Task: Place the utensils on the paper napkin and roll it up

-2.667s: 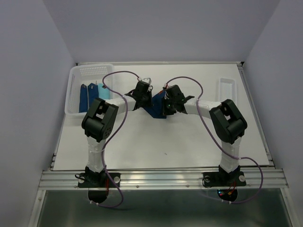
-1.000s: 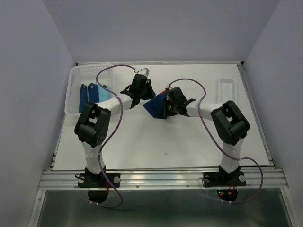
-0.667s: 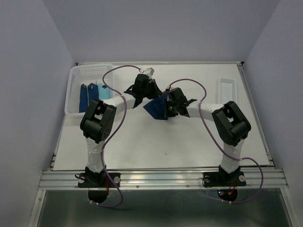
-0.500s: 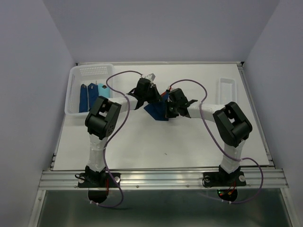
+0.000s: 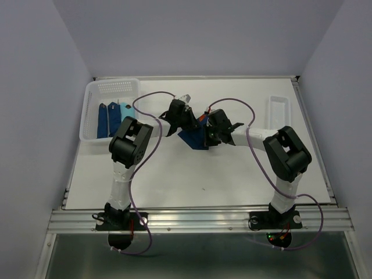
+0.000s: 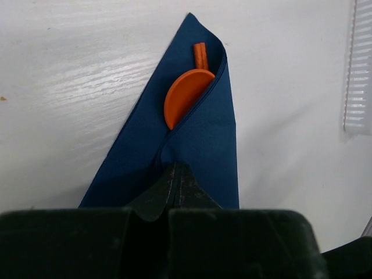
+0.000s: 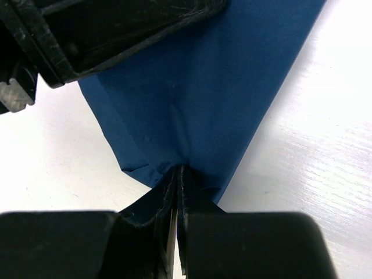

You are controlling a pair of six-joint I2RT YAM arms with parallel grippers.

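The dark navy paper napkin [image 5: 192,138] lies folded over at the table's middle. In the left wrist view the napkin [image 6: 206,145] wraps an orange spoon [image 6: 185,96], whose bowl and part of the handle stick out of the fold. My left gripper [image 6: 176,168] is shut on the napkin; in the top view it [image 5: 185,121] is at the napkin's back edge, near the middle. My right gripper [image 7: 180,171] is shut on a pinched corner of the napkin [image 7: 203,99]; in the top view it [image 5: 208,136] is at the napkin's right side.
A white basket [image 5: 110,89] at the back left holds dark blue napkins [image 5: 108,119] and a light blue roll [image 5: 127,111]. A clear shallow tray [image 5: 279,110] sits at the back right. Purple cables loop over both arms.
My left gripper moved a little to the right, over the napkin. The right gripper stayed on the napkin, which shifted slightly.
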